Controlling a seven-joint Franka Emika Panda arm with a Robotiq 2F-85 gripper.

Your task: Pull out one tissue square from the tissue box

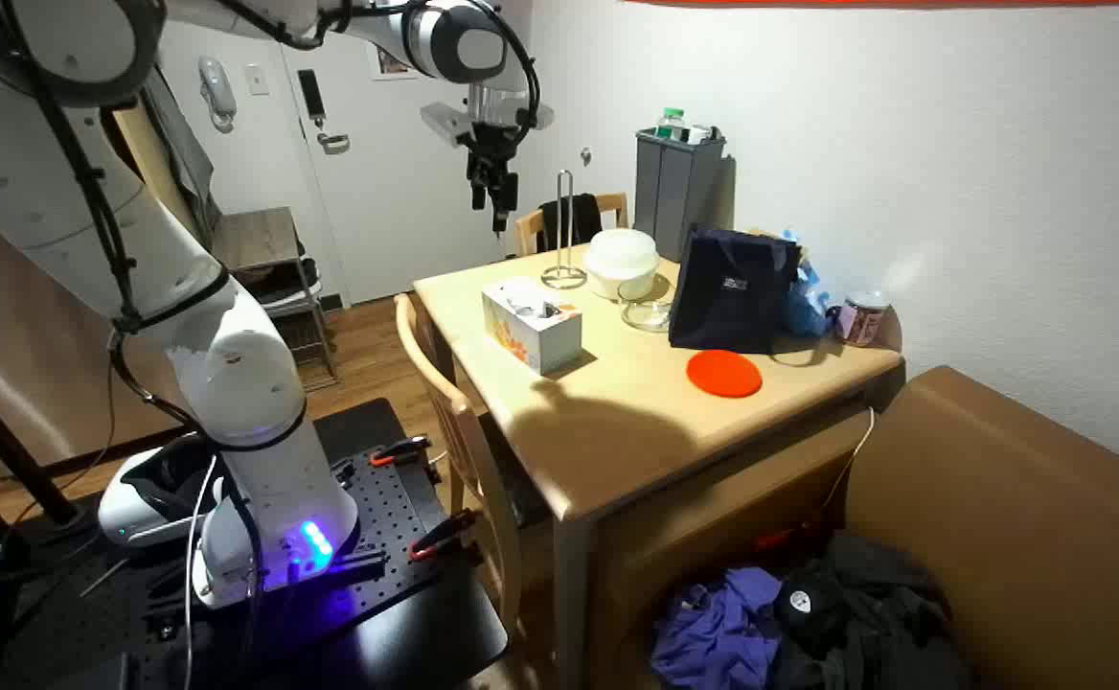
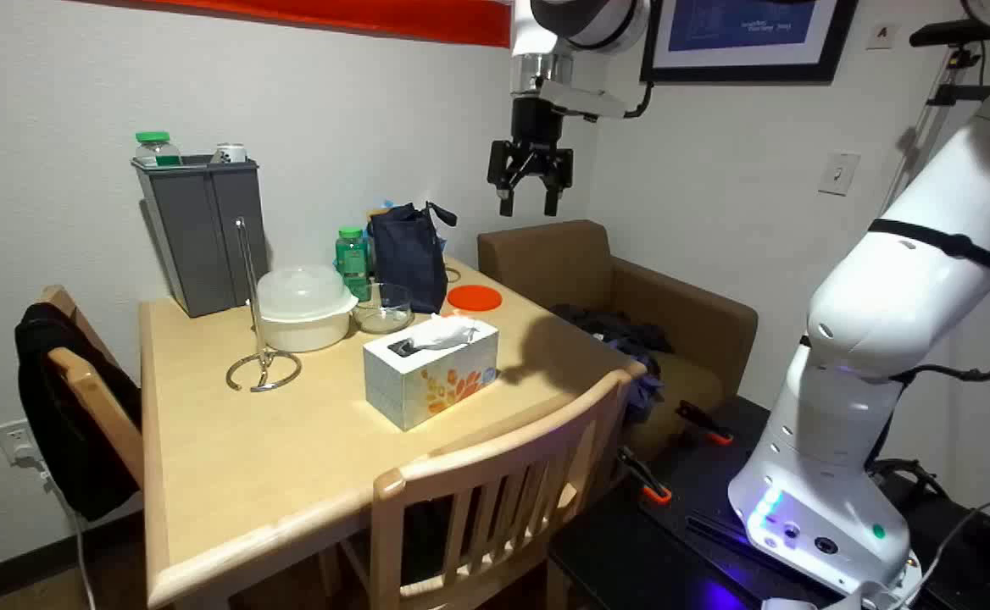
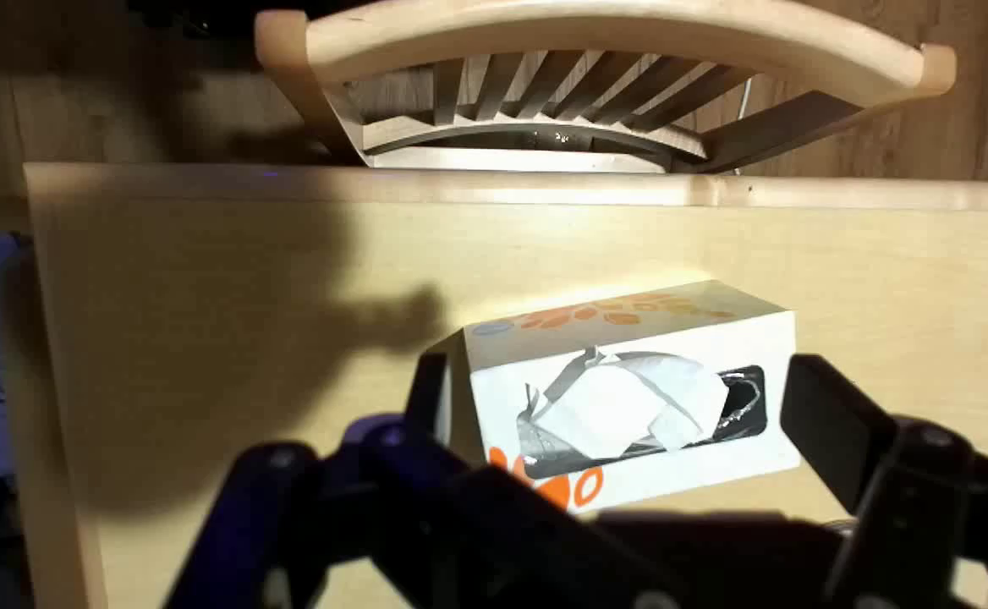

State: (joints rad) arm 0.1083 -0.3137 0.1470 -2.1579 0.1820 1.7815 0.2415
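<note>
A white tissue box with orange flower prints stands on the wooden table in both exterior views. A white tissue sticks up loosely from its top slot. In the wrist view the box lies between and below my fingers, with the tissue folded over the dark slot. My gripper is open and empty, pointing down. It hangs well above the table, apart from the box, in both exterior views. Nothing touches the fingers.
A metal upright holder, a white lidded bowl, a glass bowl, a navy bag and a red disc stand on the table. A tall grey bin is behind. A wooden chair stands at the table's edge near the box.
</note>
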